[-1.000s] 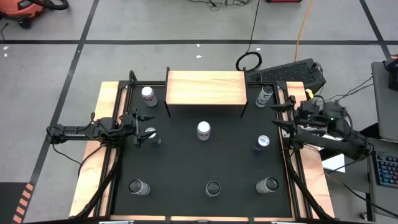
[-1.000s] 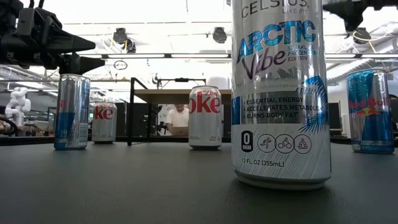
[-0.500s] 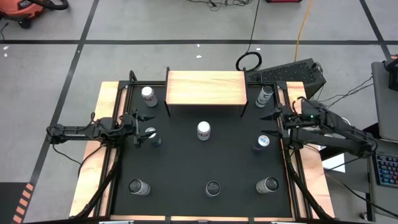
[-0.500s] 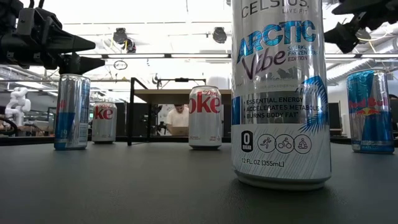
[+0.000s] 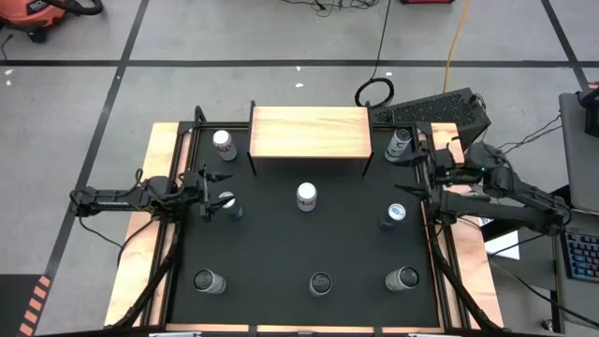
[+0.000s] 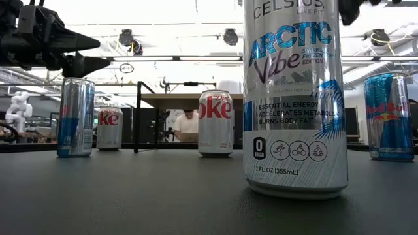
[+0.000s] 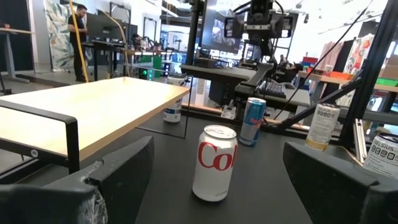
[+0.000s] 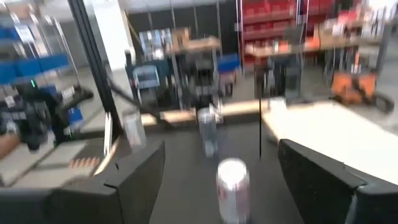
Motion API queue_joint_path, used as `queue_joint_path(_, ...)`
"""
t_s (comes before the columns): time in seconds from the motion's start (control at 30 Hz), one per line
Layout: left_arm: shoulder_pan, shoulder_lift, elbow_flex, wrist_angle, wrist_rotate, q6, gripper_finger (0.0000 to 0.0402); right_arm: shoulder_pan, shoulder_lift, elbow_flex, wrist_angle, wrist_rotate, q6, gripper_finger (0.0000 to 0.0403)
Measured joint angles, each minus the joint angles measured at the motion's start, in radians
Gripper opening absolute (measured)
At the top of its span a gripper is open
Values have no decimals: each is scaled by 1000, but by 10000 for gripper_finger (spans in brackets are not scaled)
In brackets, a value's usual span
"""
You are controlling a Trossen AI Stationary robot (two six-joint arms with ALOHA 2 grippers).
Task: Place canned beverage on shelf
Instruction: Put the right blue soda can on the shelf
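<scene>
Wooden shelf [image 5: 309, 131] at upper centre of the desk [image 5: 281, 253], bare on top. Cans scattered below, one Diet Coke can [image 5: 306, 196] mid-frame. Left gripper [image 5: 210, 195] at left edge, right gripper [image 5: 412, 183] at right edge; fingers spread wide, holding nothing.

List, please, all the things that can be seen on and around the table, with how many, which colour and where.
shelf: one, light wood with black legs, far middle of the table, nothing on top.
cans: eight, standing on the black table; Diet Coke can silver and red, centre; blue Red Bull can right of centre; others along the edges.
keyboard: one, black, on a grey desk off the right side of the table.
left gripper: dark, open, beside a can near the left edge.
right gripper: dark, open, at the right edge.
</scene>
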Motion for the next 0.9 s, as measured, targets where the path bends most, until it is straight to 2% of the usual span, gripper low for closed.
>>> queue_joint_path(0.13,0,0,0,1,0,0,361,0,0,37,6,-79,38,297)
queue_joint_path(0.23,0,0,0,2,-1,1,361,0,8,82,-76,-115,41,297)
queue_joint_path(0.43,0,0,0,5,-2,1,361,0,82,204,-277,-22,14,297)
queue_joint_path(0.57,0,0,0,5,-3,1,361,0,153,275,-378,-23,-15,297)
queue_joint_path(0.7,0,0,0,5,-4,1,361,0,227,338,-550,-21,-18,297)
queue_joint_path(0.9,0,0,0,5,-4,1,361,0,310,362,-764,-20,21,297)
